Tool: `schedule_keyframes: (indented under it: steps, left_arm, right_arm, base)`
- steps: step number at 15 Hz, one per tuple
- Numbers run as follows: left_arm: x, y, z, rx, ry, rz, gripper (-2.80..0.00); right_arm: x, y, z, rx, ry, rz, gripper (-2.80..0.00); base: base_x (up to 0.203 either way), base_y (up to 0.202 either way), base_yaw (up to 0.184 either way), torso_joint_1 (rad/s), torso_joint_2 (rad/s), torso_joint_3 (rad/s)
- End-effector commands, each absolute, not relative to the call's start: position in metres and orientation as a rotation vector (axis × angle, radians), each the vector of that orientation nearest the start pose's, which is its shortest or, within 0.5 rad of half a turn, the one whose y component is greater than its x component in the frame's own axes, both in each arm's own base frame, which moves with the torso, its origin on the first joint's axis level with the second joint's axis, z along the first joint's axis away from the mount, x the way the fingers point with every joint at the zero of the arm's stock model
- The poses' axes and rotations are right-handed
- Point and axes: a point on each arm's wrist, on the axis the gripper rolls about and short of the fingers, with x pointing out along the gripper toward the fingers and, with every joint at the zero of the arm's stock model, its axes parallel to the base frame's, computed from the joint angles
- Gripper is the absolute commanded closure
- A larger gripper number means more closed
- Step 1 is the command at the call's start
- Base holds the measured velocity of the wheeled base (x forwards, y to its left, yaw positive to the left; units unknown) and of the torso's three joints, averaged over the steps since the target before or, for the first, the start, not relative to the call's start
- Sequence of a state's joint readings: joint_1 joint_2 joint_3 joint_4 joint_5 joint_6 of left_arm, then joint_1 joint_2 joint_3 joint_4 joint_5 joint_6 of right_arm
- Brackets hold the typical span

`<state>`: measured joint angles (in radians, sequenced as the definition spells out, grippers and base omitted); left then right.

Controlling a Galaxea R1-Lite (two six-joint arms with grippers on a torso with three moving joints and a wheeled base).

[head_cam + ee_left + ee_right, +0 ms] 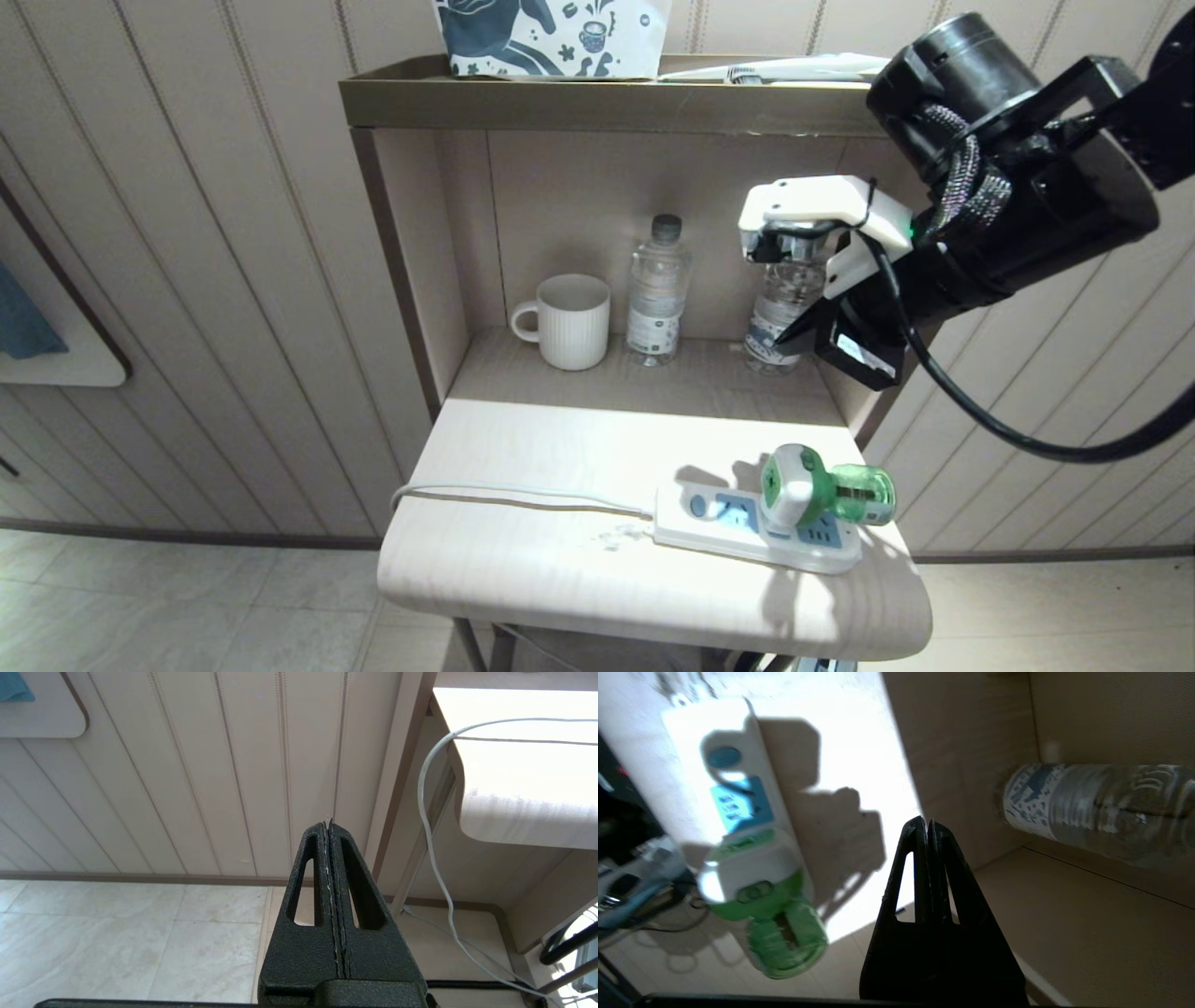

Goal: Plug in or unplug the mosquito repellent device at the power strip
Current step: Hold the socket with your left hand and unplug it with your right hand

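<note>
1. Right pincer (pixel 927 826), fingers pressed together and empty, hangs above the tabletop (pixel 523 551).
2. The mosquito repellent device (pixel 817 485) sits plugged into the power strip (pixel 719 527).
3. Left pincer (pixel 328 826) is closed, beside the tabletop.

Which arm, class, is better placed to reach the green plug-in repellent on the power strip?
Right. Its shut pincer hangs above the shelf, above and behind the repellent on the strip. The left pincer sits low, beside the shelf, facing the wall.

The mosquito repellent device (pixel 810 484) sits plugged into the power strip (pixel 747 530) at the table's (pixel 523 551) right front; the right arm (pixel 1008 205) hangs above, before one water bottle (pixel 780 313); a mug (pixel 568 320) and another bottle (pixel 657 291) stand behind.
</note>
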<state>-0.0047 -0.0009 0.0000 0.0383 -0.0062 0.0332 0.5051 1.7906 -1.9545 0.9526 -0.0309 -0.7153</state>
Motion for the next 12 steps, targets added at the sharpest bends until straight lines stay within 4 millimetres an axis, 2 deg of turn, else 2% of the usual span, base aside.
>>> schedule_keyframes:
  steps: [1, 4, 6, 10, 11, 12]
  left_arm:
    - [-0.023, 0.000, 0.072, 0.034, 0.038, -0.011, 0.00]
    - [-0.023, 0.000, 0.072, 0.034, 0.038, -0.011, 0.00]
    - [-0.023, 0.000, 0.072, 0.034, 0.038, -0.011, 0.00]
    - [-0.023, 0.000, 0.072, 0.034, 0.038, -0.011, 0.00]
    - [-0.023, 0.000, 0.072, 0.034, 0.038, -0.011, 0.00]
    - [-0.023, 0.000, 0.072, 0.034, 0.038, -0.011, 0.00]
  right_arm:
    - [0.262, 0.145, 0.320, -0.948, 0.594, 0.691, 0.00]
    - [0.250, 0.153, 0.322, -0.982, 0.576, 0.713, 0.00]
    - [0.238, 0.153, 0.331, -0.982, 0.543, 0.717, 0.00]
    - [0.189, 0.138, 0.340, -1.048, 0.645, 0.784, 0.00]
    - [0.183, 0.136, 0.338, -1.079, 0.677, 0.806, -2.80]
    - [0.178, 0.140, 0.337, -1.121, 0.689, 0.819, -2.80]
  base:
    - [0.000, 0.000, 0.000, 0.000, 0.00, 0.000]
    - [0.000, 0.000, 0.000, 0.000, 0.00, 0.000]
    - [0.000, 0.000, 0.000, 0.000, 0.00, 0.000]
    - [0.000, 0.000, 0.000, 0.000, 0.00, 0.000]
    - [0.000, 0.000, 0.000, 0.000, 0.00, 0.000]
    - [0.000, 0.000, 0.000, 0.000, 0.00, 0.000]
